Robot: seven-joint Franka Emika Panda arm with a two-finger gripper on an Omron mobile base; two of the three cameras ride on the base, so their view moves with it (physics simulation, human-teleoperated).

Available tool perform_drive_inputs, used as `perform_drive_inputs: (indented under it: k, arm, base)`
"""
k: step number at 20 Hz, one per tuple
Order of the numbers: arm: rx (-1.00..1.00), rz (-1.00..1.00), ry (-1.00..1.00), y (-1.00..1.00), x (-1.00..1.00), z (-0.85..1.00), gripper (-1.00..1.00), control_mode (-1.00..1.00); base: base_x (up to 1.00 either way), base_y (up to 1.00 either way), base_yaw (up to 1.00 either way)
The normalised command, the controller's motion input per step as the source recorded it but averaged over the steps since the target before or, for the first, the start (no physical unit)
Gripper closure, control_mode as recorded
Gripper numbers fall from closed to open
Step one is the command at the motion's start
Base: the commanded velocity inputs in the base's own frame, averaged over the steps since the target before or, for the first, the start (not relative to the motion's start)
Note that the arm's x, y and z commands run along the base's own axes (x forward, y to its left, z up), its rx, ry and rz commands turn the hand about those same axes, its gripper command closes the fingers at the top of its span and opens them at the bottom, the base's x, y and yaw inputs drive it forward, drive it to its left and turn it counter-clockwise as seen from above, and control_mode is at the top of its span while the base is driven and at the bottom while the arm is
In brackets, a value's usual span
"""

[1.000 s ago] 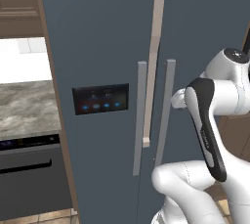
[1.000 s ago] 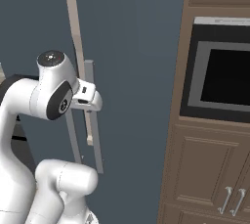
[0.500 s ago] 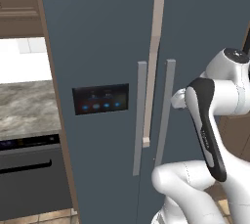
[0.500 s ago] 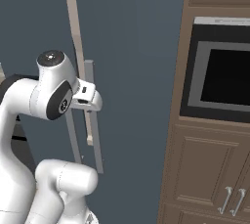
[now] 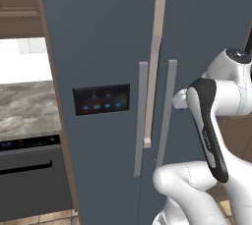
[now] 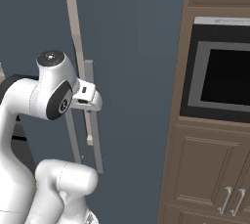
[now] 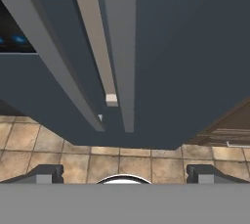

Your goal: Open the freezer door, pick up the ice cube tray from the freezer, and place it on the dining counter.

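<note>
Two grey bar handles (image 5: pixel 140 118) sit side by side on the closed slate-blue fridge and freezer doors, one on each. The two-finger gripper (image 7: pixel 124 173) is spread wide, holding nothing.

Brown cabinets (image 6: pixel 205 169) frame a built-in oven (image 6: pixel 222 78) (dark glass), above tan floor tiles (image 7: pixel 58 145).

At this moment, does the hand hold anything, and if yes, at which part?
Nothing is held. The hand is open, its fingertips wide apart with only floor between them, short of the freezer door and its handle.
</note>
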Motion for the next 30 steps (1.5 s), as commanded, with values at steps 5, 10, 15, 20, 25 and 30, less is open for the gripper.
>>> perform_drive_inputs:
  k: [5, 10, 15, 20, 25, 30]
  arm:
    - [0.00, 0.00, 0.00, 0.00, 0.00, 0.00, -1.00, 1.00]
    - [0.00, 0.00, 0.00, 0.00, 0.00, 0.00, -1.00, 1.00]
    - [0.00, 0.00, 0.00, 0.00, 0.00, 0.00, -1.00, 1.00]
    - [0.00, 0.00, 0.00, 0.00, 0.00, 0.00, -1.00, 1.00]
    - [0.00, 0.00, 0.00, 0.00, 0.00, 0.00, -1.00, 1.00]
    - [0.00, 0.00, 0.00, 0.00, 0.00, 0.00, -1.00, 1.00]
  base:
    - [0.00, -0.47, 0.00]
    - [0.00, -0.63, 0.00]
    - [0.00, -0.44, 0.00]
    - [0.02, -0.17, 0.00]
    - [0.02, -0.06, 0.00]
    - [0.00, -0.01, 0.00]
